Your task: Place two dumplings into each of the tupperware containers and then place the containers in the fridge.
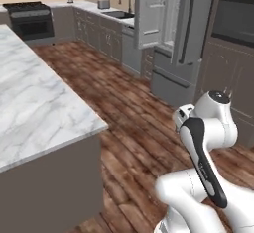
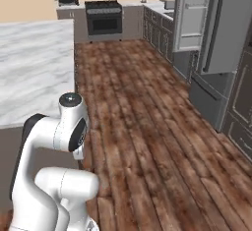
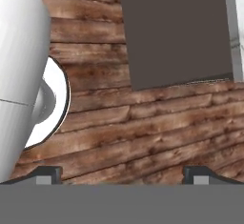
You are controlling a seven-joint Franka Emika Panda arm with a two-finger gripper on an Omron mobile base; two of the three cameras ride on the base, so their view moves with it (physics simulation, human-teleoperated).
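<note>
I see the gripper (image 3: pixel 122 173) spread wide over bare wood floor (image 3: pixel 143 132), holding nothing. The fridge (image 1: pixel 171 33) stands open at far right. I expect the trays to be light and stiff, best pinched across a rim wall; dumplings soft, taken gently mid-body.

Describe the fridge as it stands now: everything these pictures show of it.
The tall grey stainless-steel fridge stands against the right-hand wall, between the run of grey cabinets with the sink and the dark built-in oven cabinet. Its upper doors hang open; the far one shows pale door shelves on its inner face, the other a long vertical handle. Below sits a closed grey drawer front with a horizontal bar handle. It rests on the wooden plank floor. Nothing else touches it.
</note>
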